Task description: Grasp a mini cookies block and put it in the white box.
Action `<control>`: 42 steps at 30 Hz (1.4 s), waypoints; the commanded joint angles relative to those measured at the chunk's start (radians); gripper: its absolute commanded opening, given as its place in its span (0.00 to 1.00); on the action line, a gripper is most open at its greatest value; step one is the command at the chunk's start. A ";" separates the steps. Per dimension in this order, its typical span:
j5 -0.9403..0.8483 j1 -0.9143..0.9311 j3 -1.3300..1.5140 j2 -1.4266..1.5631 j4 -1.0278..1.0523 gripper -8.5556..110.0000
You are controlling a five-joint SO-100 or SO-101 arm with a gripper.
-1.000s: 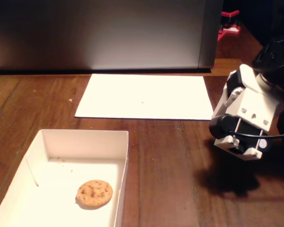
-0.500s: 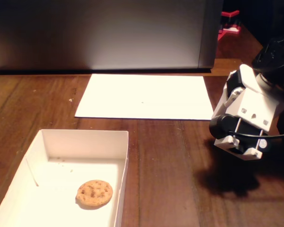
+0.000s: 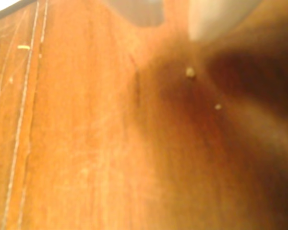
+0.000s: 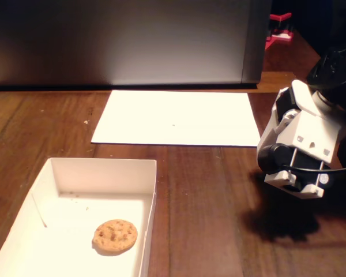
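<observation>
The mini cookies block (image 4: 115,235), a round golden-brown cookie with dark chips, lies flat on the floor of the white box (image 4: 104,167) at the lower left of the fixed view. My gripper (image 4: 293,180) hangs low over the bare wood at the right, well apart from the box, with its fingertips hidden behind the white housing. The wrist view shows only blurred wood close up, two tiny crumbs (image 3: 190,72) and vague grey and white shapes at the top edge. Neither cookie nor box appears there.
A flat white paper sheet (image 4: 176,118) lies behind the box on the wooden table (image 4: 202,213). A grey panel (image 4: 121,40) stands along the back edge, with a red object (image 4: 279,27) at the far right. The arm casts a dark shadow (image 4: 282,219) on the wood.
The arm's white housing has shifted slightly to the right and down. The cookie and the box have not moved.
</observation>
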 commanded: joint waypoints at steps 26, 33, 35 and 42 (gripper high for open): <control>0.015 -0.006 -0.008 0.074 0.020 0.07; 0.015 -0.006 -0.008 0.074 0.020 0.07; 0.015 -0.006 -0.008 0.074 0.020 0.07; 0.015 -0.006 -0.008 0.074 0.020 0.07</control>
